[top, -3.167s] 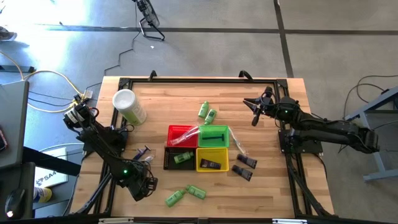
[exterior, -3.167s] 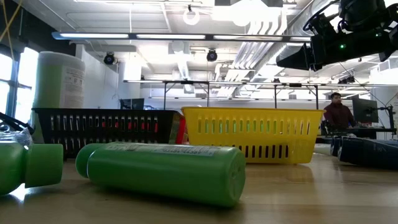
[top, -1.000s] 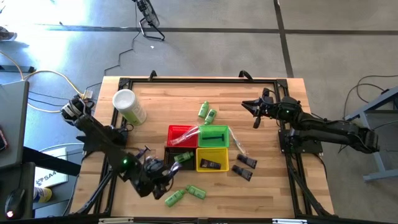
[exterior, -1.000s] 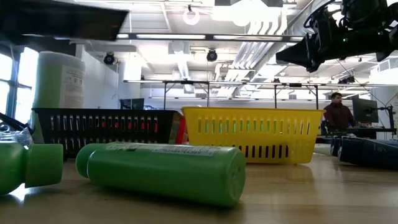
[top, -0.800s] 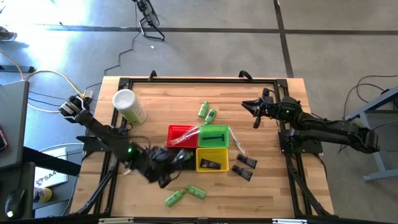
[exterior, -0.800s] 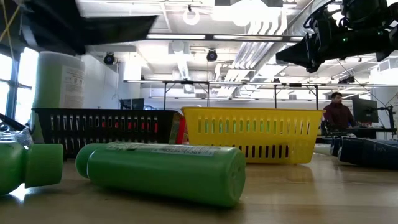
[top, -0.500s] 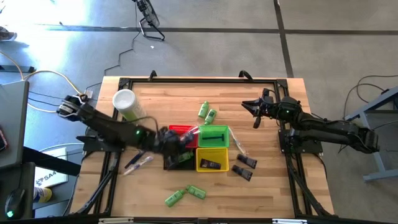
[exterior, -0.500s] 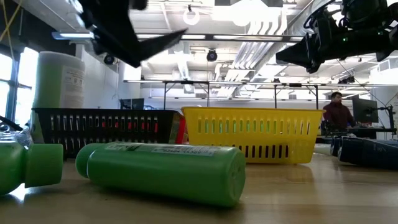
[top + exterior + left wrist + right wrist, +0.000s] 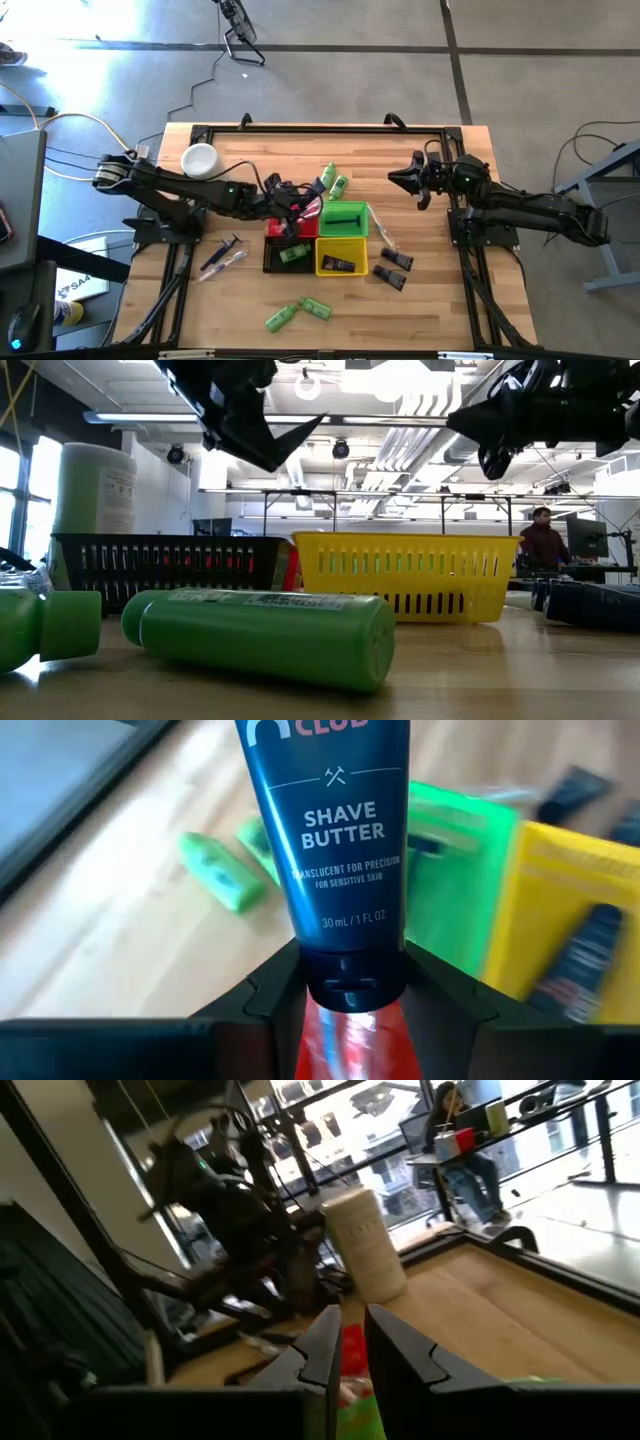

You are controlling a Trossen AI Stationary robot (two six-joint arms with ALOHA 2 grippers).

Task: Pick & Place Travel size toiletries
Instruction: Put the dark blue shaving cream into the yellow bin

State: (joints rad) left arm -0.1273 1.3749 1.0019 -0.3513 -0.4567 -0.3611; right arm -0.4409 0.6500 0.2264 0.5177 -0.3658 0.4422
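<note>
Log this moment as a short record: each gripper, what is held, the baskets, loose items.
left gripper: above the red basket, shut on the shave butter tube
right gripper: raised near the table's right edge, holding nothing
baskets: red, green basket, black basket, yellow basket, clustered mid-table
loose: green mini bottles at the near edge

Two dark jointed arms, small green indicator lights, black angular tool fingers (image 9: pixel 440 995)
</note>
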